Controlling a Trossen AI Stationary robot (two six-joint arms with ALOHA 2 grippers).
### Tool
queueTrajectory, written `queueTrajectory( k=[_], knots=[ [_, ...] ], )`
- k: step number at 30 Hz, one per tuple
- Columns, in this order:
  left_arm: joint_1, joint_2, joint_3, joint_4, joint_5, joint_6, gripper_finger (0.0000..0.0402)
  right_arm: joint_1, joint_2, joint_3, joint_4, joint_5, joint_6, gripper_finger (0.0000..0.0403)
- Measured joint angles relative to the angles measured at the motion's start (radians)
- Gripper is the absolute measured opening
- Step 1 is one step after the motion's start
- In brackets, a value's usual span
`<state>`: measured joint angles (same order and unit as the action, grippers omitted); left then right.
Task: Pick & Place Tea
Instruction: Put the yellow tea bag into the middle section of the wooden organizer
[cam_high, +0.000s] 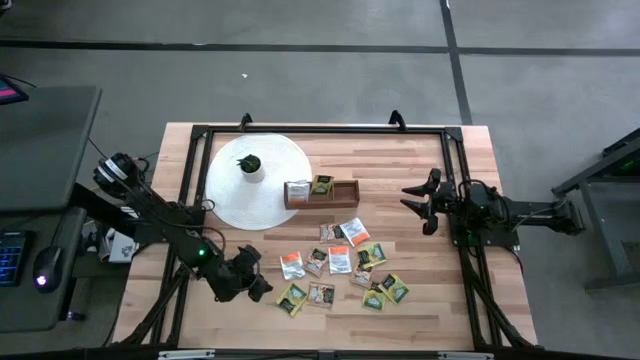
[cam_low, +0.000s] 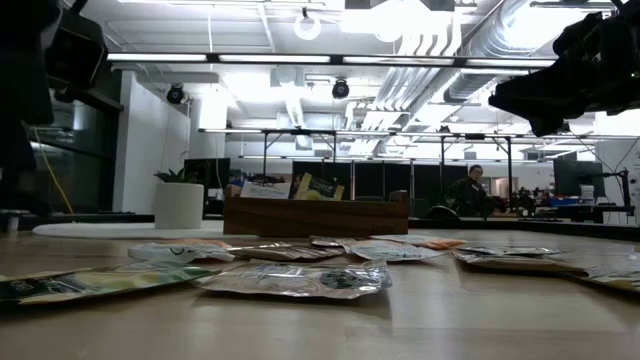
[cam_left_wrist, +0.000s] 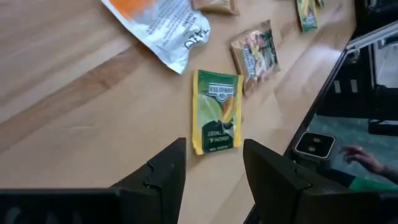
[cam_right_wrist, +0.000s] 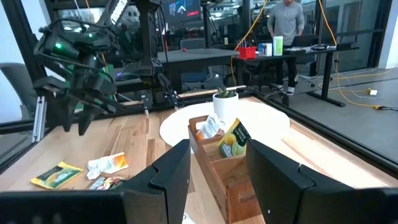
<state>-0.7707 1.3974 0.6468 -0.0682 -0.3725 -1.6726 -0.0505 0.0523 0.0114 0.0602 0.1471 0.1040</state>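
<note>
Wooden worktop (cam_high: 420, 160) inside a black frame, grey floor around it, open office behind with a person standing at a desk in the right wrist view.

Left end effector (cam_high: 262, 288) sits low over the front-left part of the worktop, just left of the loose sachets. Fingers (cam_left_wrist: 163, 171) spread, nothing between them. Left wrist view shows a green-and-yellow sachet (cam_left_wrist: 216, 112) flat on the wood just ahead of the gap, not touched. An orange-and-white sachet (cam_left_wrist: 160, 25) lies farther out, and a brownish one (cam_left_wrist: 255, 51) beside it.

Right end effector (cam_high: 412, 196) hangs over the right side of the worktop, well clear of the tea, pointed at the wooden box (cam_high: 322, 194). Fingers apart, empty.

Tea: most sachets (cam_high: 345, 265) lie scattered flat on the worktop in front of the box, between the two arms. Two sachets stand in the box, one orange-and-white in the left end compartment, one green-and-yellow (cam_right_wrist: 235, 138) in the middle. Other compartments look bare from the right wrist view.

White round disc (cam_high: 258, 182) lies left of the box, touching or nearly touching its end, with a small potted plant (cam_high: 250, 165) on it.

Low view: sachets flat in the foreground, box behind them.
</note>
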Motion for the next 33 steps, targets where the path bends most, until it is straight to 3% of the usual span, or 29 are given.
queueTrajectory(
  k=[5,9,24,33],
  knots=[
    [0.036,0.043,0.002,0.066,0.036,-0.021,0.0159,0.0,0.0,0.0,0.004,0.0,0.0,0.0153],
    [0.045,0.075,0.002,0.094,0.129,-0.043,0.0159,0.0,0.006,0.0,0.002,0.0,0.0,0.0153],
    [0.076,0.28,0.003,0.341,0.22,-0.067,0.0159,0.0,0.013,0.0,0.002,0.0,0.0,0.0153],
    [0.08,0.321,0.005,0.396,0.267,-0.078,0.0159,0.0,0.013,0.0,0.004,0.0,0.0,0.0153]
  ],
)
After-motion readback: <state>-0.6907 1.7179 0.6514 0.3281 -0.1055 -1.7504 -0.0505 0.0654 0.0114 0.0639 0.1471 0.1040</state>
